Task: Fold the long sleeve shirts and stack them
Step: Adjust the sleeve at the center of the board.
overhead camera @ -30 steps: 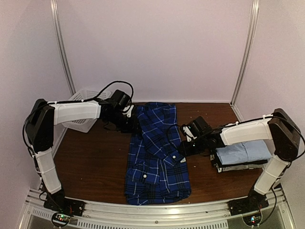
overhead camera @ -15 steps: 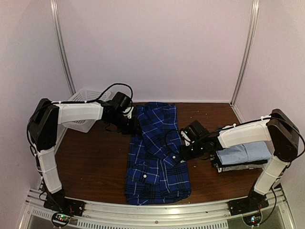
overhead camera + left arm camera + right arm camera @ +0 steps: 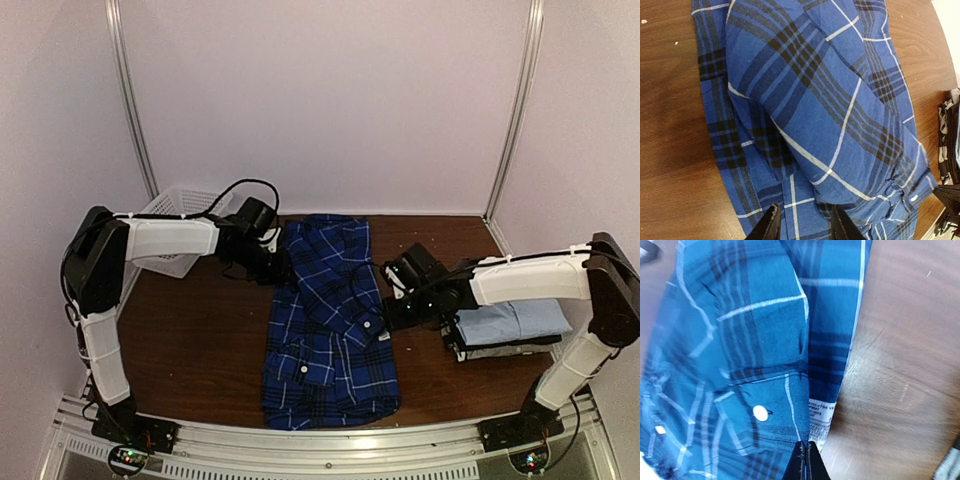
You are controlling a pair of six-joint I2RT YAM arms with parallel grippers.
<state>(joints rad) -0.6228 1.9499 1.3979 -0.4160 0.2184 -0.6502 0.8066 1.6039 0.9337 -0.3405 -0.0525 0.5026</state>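
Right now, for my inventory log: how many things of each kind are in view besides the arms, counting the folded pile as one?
Blue-and-black plaid cloth shirt laid flat: 1
Pile of folded shirts, light blue on top: 1
White plastic lattice basket: 1
Total: 3

the blue plaid shirt [image 3: 740, 330] fills the left of the frame, with the brown table [image 3: 905, 340] on the right. at the bottom middle, the right gripper [image 3: 805, 460] pinches the shirt's edge near a white button [image 3: 760, 413].

white tag [image 3: 821, 415] on plaid shirt [image 3: 755, 340], print too blurred to read
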